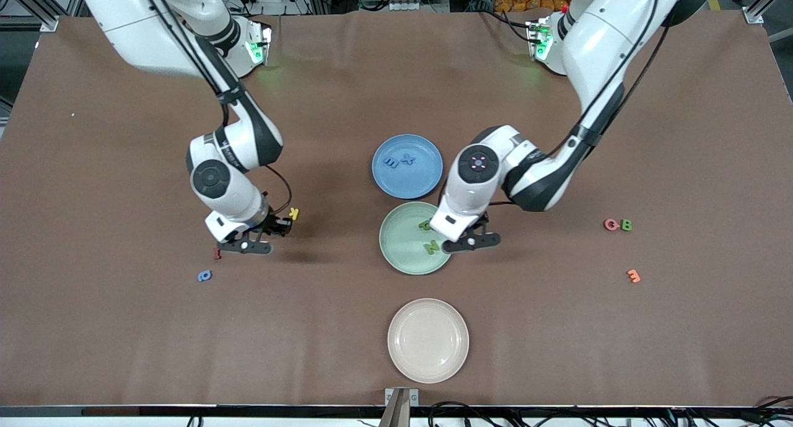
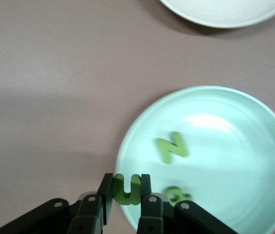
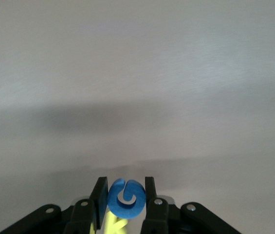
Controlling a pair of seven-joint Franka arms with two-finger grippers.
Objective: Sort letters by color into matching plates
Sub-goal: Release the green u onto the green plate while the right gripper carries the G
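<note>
My left gripper is shut on a green letter U, held upright over the rim of the mint green plate. A green N and another green letter lie in that plate. The blue plate holds two blue letters. My right gripper is shut on a blue letter G over bare table beside the yellow K. A blue letter lies on the table near my right gripper. A green B lies toward the left arm's end.
A cream plate sits nearest the front camera, below the green plate. A dark red letter lies next to the right gripper. A pink letter is just beside the green B, and an orange letter lies nearer the camera.
</note>
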